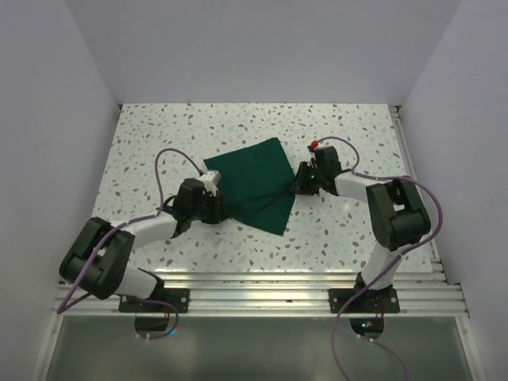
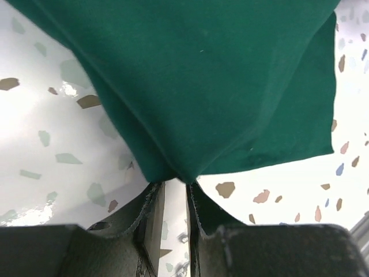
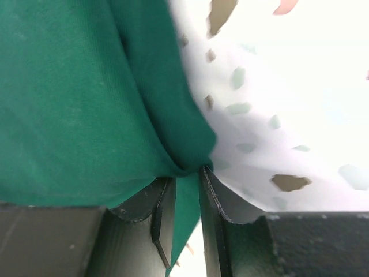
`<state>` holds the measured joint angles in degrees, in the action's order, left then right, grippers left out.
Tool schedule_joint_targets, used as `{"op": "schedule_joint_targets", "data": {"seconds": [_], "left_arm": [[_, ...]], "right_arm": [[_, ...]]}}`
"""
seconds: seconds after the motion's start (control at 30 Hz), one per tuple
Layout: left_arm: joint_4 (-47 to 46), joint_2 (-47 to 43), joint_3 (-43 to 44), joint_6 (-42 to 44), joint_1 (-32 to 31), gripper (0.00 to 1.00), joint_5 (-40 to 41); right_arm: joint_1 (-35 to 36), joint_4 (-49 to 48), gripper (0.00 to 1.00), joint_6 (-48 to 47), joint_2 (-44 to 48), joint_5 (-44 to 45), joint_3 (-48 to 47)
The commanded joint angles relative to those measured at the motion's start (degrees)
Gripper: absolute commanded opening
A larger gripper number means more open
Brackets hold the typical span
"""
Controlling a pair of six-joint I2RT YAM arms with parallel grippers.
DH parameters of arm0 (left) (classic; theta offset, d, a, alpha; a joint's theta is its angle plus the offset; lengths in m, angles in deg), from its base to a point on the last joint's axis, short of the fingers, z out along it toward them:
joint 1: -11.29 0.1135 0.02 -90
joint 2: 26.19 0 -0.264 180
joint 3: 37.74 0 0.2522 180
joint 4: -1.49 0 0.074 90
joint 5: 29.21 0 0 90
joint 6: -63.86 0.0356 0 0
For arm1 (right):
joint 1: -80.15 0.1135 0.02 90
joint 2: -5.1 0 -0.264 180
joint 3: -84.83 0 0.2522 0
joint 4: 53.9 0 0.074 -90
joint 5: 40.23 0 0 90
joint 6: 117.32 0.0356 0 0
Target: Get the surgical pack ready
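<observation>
Pinched narrow on cloth, the left gripper (image 2: 176, 187) and right gripper (image 3: 187, 173) each hold an opposite edge of the dark green drape (image 1: 254, 178) on the table (image 1: 159, 143); folding it seems in hand, calling next for a matched lift.

Green cloth (image 1: 254, 178) on speckled table (image 1: 159, 135)

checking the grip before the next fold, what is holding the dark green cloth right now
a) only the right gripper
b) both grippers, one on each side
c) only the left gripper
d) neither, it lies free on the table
b: the left gripper pinches a bunched fold at one side of the dark green cloth, and the right gripper pinches the opposite side.
</observation>
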<state>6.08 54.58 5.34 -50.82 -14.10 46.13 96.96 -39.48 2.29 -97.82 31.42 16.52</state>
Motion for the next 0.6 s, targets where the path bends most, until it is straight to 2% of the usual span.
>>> {"op": "schedule_joint_targets", "data": {"seconds": [0.0, 0.2, 0.3, 0.37, 0.57], "left_arm": [[-0.6, -1.8, 0.2, -0.4, -0.3, 0.24, 5.7], [6.3, -6.8, 4.9, 0.3, -3.7, 0.27, 11.2], [14.5, -9.4, 9.8, 1.8, -5.6, 0.31, 14.0], [16.1, -10.8, 12.0, 3.2, -5.7, 0.34, 14.0], [23.0, -5.9, 25.2, 9.0, -5.8, 0.40, 11.7]], "right_arm": [[-0.8, 1.9, 0.27, -0.2, 0.9, 8.9, -2.4], [-1.4, 2.6, 0.30, -0.9, 3.3, 10.9, -0.7], [-1.4, 3.3, 0.34, -1.4, 5.9, 11.8, 0.7], [-1.4, 3.6, 0.36, -1.7, 8.2, 12.5, 1.2], [-1.0, 2.1, 0.46, -1.6, 14.7, 7.9, 4.2]]}}
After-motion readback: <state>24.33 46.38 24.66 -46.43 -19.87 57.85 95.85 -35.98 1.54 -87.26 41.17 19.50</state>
